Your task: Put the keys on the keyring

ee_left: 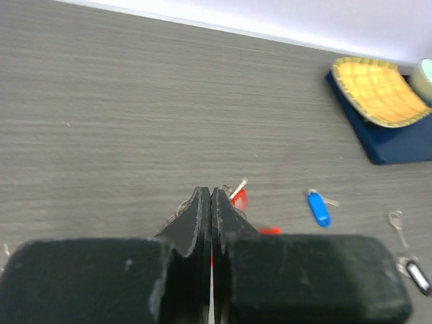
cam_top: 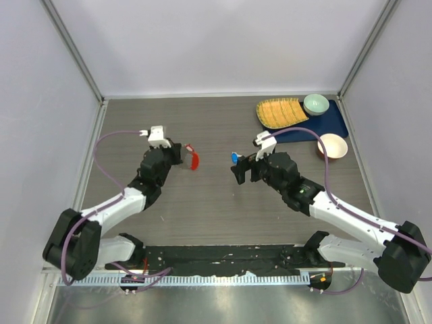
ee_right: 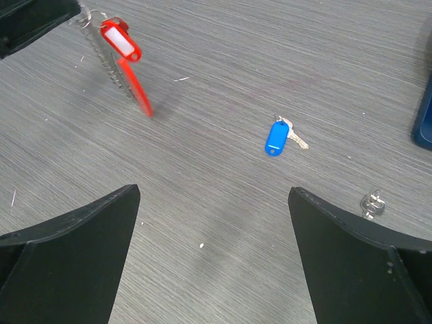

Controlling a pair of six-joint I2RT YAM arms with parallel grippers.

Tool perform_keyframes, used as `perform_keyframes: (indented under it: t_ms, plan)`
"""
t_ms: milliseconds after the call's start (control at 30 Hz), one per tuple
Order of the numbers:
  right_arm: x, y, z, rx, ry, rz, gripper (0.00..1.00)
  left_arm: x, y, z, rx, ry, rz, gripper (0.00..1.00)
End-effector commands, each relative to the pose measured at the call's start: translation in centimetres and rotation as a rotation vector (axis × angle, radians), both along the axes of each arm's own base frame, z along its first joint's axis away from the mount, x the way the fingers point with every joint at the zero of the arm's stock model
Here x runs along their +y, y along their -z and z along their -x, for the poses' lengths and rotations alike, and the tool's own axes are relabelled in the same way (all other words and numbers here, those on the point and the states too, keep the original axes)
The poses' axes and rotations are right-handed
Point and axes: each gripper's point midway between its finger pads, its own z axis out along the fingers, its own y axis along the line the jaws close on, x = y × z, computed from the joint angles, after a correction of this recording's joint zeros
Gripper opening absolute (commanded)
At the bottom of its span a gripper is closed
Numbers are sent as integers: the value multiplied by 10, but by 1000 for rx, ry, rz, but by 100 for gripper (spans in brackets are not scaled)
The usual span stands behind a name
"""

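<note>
The left gripper [ee_left: 210, 194] was clenched, its two fingers pressed flat together, and the keyring [cam_top: 192, 158] hung from its tips, apparently pinched there. The long red fob [ee_right: 136, 86] slanted down and away from those tips, its free end pointing toward the right gripper's side. A red key [ee_right: 121, 42] with a pale window in its head sat right at the left gripper's fingertips, just above the fob, and its long axis ran roughly parallel to the fob.

The right gripper [ee_right: 214, 196] was spread wide and held nothing. The blue key [ee_right: 275, 137] lay flat ahead of it, between the lines of its two fingers and nearer the right one. The plastic head ran roughly fore and aft, while the metal blade angled off to the right. The silver key [ee_right: 371, 201] lay to the right of the right finger's tip, too small to tell its heading. Seen from the left wrist, the blue key was ahead and to the right of the closed fingers. The black-headed key [ee_left: 417, 275] lay farther right, near that view's edge.

Everything rested on a dark grey wood-grain tabletop [cam_top: 202, 209] streaked across the arms' reach. Plain white walls [cam_top: 216, 40] with metal frame posts enclosed it. Far beyond the right gripper, at the back corner, a blue tray [cam_top: 335, 125] carried a yellow woven mat [cam_top: 280, 113] and a green bowl [cam_top: 316, 103]. A pale bowl [cam_top: 332, 145] stood just beside the tray's near edge.
</note>
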Motion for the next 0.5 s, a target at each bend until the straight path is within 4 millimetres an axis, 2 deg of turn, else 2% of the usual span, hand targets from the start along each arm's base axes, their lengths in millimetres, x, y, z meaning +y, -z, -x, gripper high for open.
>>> perform_keyframes:
  t_ms: [0,33,67,100,133,167,200,233,333,467]
  plan:
    - [-3,-11,0,-34,10,-24,99,0,13,36,45,28,141,0]
    - [-3,-11,0,-36,4,-28,99,4,32,50,108,26,130,0]
    - [-3,-10,1,-34,4,-27,99,9,34,58,117,8,131,0]
    - [-3,-10,0,-33,3,-28,99,13,23,67,97,3,168,0]
    - [-2,-9,1,-33,0,-29,99,21,42,81,156,-12,145,0]
    - [-1,-9,1,-30,-1,-33,98,23,44,88,165,-8,149,0]
    - [-1,-7,1,-24,-1,-33,98,23,33,95,137,11,180,0]
    - [0,-6,1,-24,-6,-36,99,25,46,105,189,15,164,0]
    - [3,-3,2,-14,-15,-43,99,18,57,125,249,75,207,3]
    - [6,1,5,4,-29,-59,98,15,87,146,362,103,237,6]
